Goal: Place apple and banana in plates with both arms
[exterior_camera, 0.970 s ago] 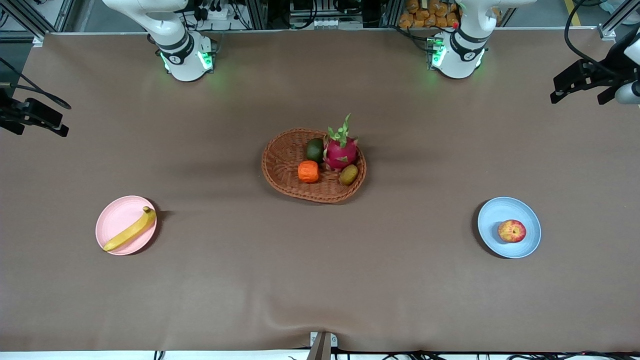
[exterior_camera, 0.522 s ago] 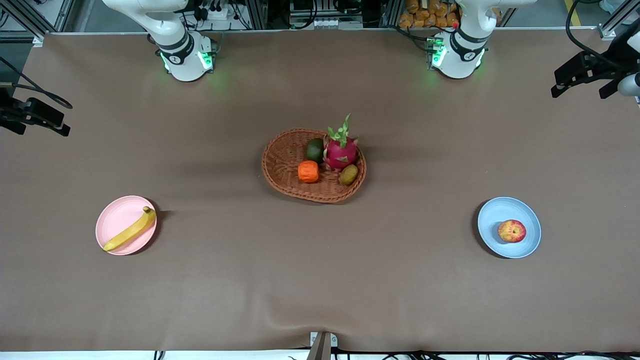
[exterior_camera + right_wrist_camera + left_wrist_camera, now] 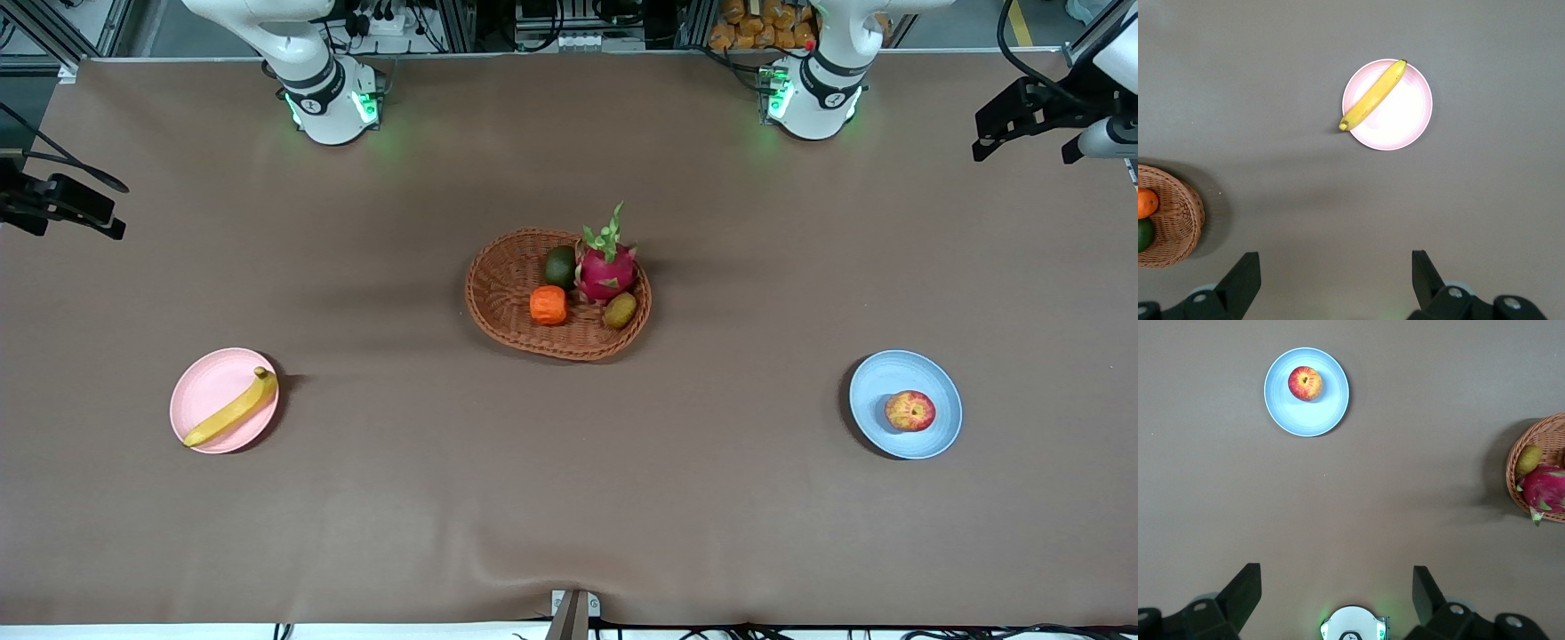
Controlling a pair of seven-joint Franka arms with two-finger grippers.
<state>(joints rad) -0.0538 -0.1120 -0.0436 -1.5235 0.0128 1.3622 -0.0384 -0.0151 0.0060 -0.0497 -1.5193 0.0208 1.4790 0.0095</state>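
While both arms hang high over the table (image 3: 569, 498) with nothing held, the left gripper (image 3: 1337, 593) and right gripper (image 3: 1336, 279) each stand with fingers spread wide. Apple (image 3: 909, 411) sits in the pale blue plate (image 3: 889, 373) toward the left arm's end; banana (image 3: 232, 410) lies across the pale pink plate (image 3: 206, 387) toward the right arm's end. Wicker basket (image 3: 507, 284) between them holds a dragon fruit (image 3: 606, 269), orange fruit (image 3: 548, 305) and kiwi (image 3: 621, 309).
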